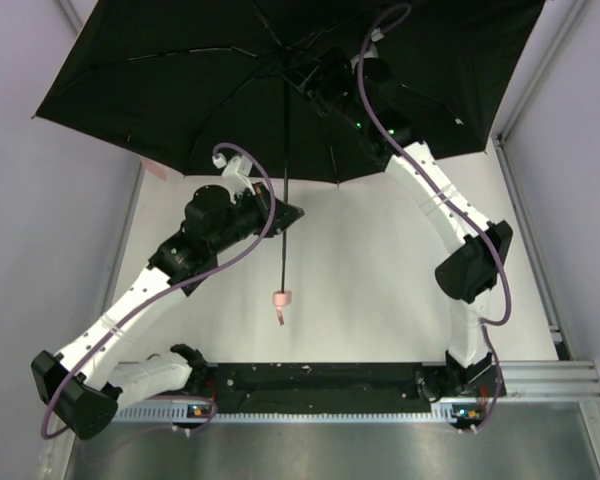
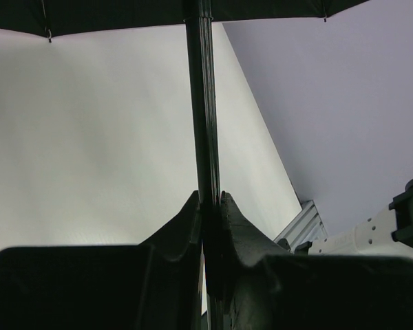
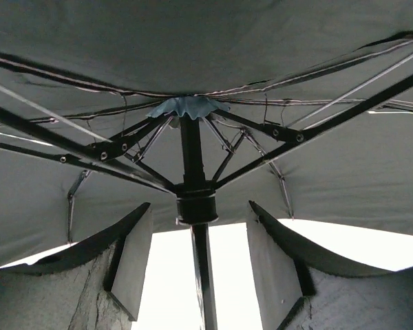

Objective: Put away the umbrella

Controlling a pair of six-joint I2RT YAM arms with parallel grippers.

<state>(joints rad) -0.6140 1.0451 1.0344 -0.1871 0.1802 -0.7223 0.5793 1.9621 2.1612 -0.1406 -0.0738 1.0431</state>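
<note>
The umbrella (image 1: pixel 180 80) stands open over the far half of the table, and its canopy looks black from this side. A thin black shaft (image 1: pixel 284 170) runs down toward me and ends in a small pink handle (image 1: pixel 281 297) with a strap. My left gripper (image 1: pixel 286 214) is shut on the shaft (image 2: pixel 203 103) partway along it, with both jaws pressed against it. My right gripper (image 3: pixel 198 230) is open under the canopy, one finger (image 3: pixel 132 265) on each side of the shaft just below the black runner (image 3: pixel 196 203), without touching. Ribs (image 3: pixel 89 148) fan out from the hub.
The white tabletop (image 1: pixel 380 290) lies below the umbrella. A metal frame rail (image 1: pixel 525 250) runs along the right side, and a black base bar (image 1: pixel 310 380) crosses the near edge. Purple cables (image 1: pixel 250 160) loop over both arms. Grey walls close in left and right.
</note>
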